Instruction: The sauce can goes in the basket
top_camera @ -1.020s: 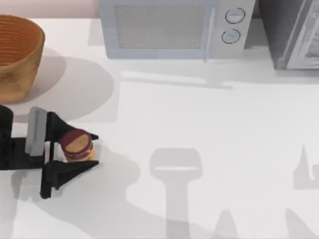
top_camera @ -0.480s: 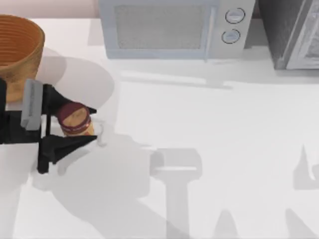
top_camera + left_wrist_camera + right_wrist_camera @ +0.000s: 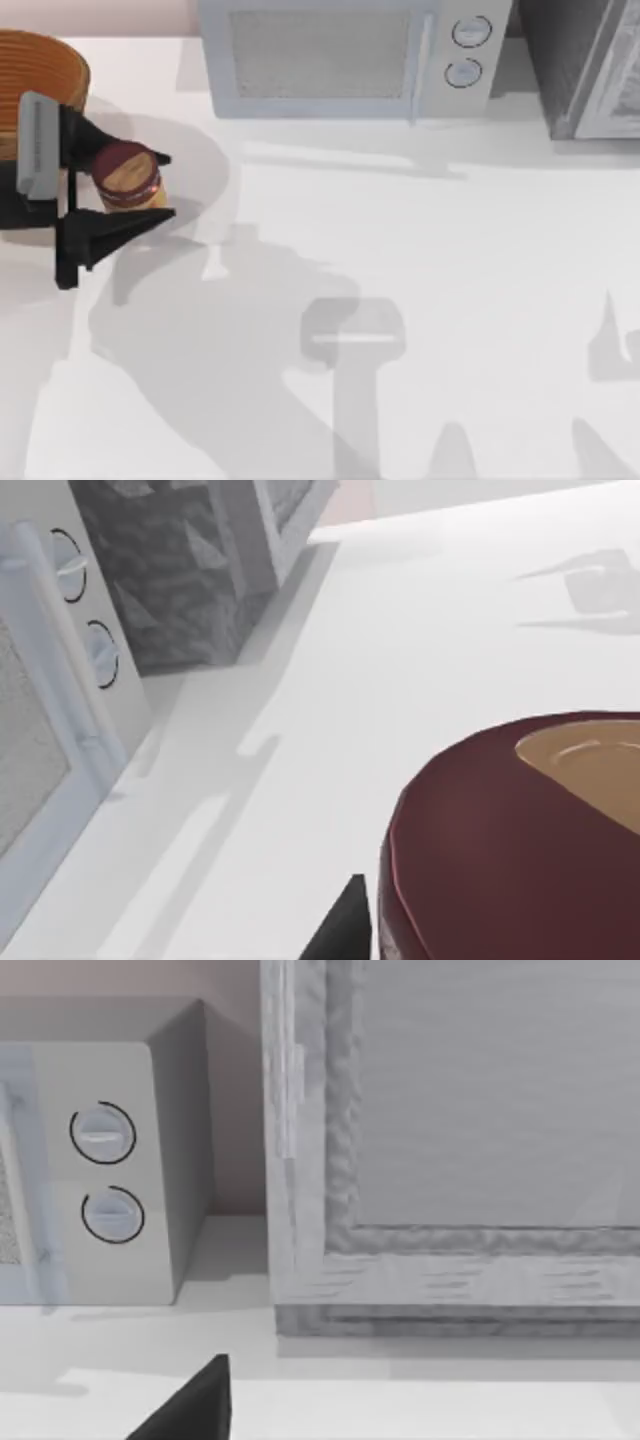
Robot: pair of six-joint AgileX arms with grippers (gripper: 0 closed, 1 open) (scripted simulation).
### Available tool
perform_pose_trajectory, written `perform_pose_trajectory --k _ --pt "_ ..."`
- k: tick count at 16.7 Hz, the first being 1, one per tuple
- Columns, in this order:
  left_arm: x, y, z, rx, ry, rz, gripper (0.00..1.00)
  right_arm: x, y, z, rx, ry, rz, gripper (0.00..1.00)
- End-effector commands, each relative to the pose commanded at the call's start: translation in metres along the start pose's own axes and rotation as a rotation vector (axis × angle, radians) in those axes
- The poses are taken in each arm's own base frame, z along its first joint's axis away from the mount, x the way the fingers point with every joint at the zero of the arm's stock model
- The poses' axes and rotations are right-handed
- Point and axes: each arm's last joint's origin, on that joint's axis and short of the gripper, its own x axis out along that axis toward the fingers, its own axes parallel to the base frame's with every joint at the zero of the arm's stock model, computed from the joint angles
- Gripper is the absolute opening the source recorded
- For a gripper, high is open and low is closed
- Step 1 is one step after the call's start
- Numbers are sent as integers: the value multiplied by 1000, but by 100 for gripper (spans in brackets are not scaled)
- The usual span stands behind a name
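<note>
Sauce can (image 3: 127, 176) sits clamped between the 2 dark fingers (image 3: 118, 226) of the left gripper (image 3: 135, 186), held above the tabletop (image 3: 420, 300) at the top view's left edge, just beside the basket (image 3: 45, 60). Over the last second the arm has carried it away from the near-left part of the tabletop, where it stood a second ago, toward the back-left corner; half a second ago it was about halfway along that path. The gripper body now overlaps the basket's near wall in the top view, while the can itself is short of the rim and to the right of the opening (not yet over it).

In the left wrist view the can's maroon-and-tan lid (image 3: 520, 830) looms close, with a dark fingertip (image 3: 340, 930) beside it and the microwave (image 3: 50, 710) further off.

The grasp appears to have survived the lift, so the transfer is well along. What remains, I judge, is a short shift toward the top view's left to bring the can over the opening, then parting the jaws. Releasing here would likely drop it outside or onto the rim.

The right arm is parked; a dark tip of its right gripper (image 3: 190, 1405) edges into its own wrist view, and I cannot tell how its jaws stand.
</note>
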Motion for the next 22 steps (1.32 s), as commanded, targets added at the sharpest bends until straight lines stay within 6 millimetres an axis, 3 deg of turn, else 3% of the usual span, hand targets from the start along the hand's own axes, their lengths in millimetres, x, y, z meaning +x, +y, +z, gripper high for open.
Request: perform_pose_trajectory --k 13,19,22 --pt "-68 56 49 -18 66 222 0 0 0 0 0 0 0 100" --pt "-112 73 62 -95 73 347 0 0 0 0 0 0 0 100" --pt "-149 80 70 -178 65 443 0 0 0 0 0 0 0 100"
